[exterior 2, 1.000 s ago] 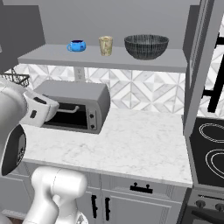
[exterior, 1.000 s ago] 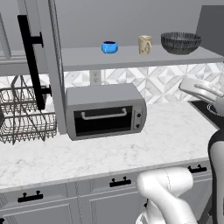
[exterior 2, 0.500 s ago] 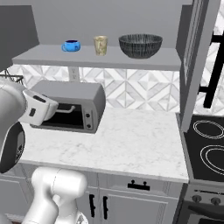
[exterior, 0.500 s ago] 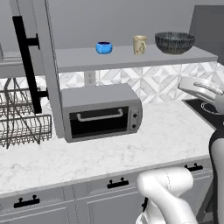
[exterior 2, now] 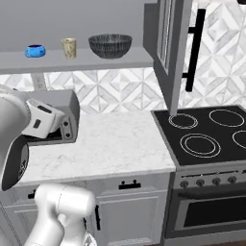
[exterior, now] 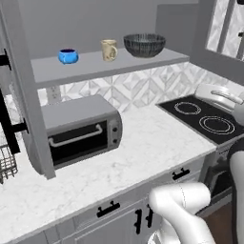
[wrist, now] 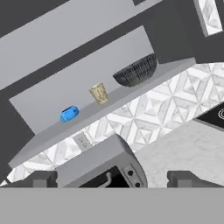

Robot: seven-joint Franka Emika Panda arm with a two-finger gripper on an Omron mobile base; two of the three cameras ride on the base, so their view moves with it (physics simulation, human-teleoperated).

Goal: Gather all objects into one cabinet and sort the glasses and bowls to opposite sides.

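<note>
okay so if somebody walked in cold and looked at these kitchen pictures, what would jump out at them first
Probably the open grey shelf with three dishes in a row: a bright blue mug at the left, a cream mug in the middle and a wide dark ribbed bowl at the right. Below it a grey toaster oven sits on the marble counter, with a black stovetop to its right.

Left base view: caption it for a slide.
Blue mug, cream mug and dark ribbed bowl line the open cabinet shelf above a toaster oven.
</note>
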